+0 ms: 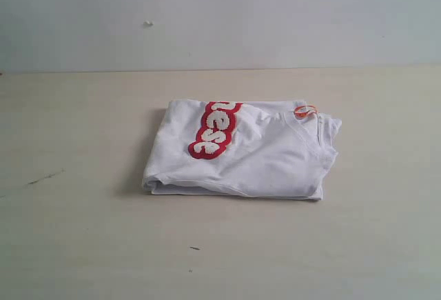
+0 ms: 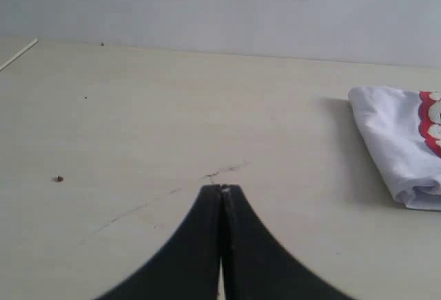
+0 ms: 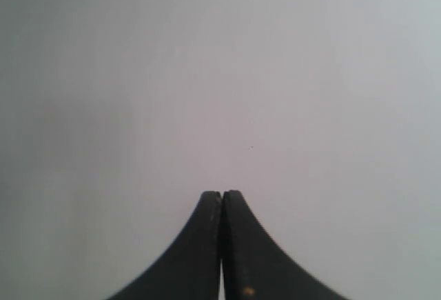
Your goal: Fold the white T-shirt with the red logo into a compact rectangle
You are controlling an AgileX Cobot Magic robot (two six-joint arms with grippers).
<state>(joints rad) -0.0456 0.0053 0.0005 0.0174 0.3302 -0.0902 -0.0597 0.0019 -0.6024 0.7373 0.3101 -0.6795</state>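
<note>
The white T-shirt [image 1: 241,150] lies folded into a compact rectangle at the middle of the table. Part of the red logo [image 1: 214,130] shows on its top layer, and the small orange tag [image 1: 304,112] sits at the neck on the right. In the left wrist view the white T-shirt [image 2: 396,141] shows one folded corner with a bit of the red logo [image 2: 431,122]. My left gripper [image 2: 222,188] is shut with nothing in it, above bare table well away from the shirt. My right gripper [image 3: 222,194] is shut and empty, facing a plain grey wall. Neither gripper appears in the exterior view.
The pale table [image 1: 83,231] carries a dark scratch [image 1: 45,176] at the left and a small dark speck [image 1: 195,248] near the front. A grey wall [image 1: 220,17] rises behind the table.
</note>
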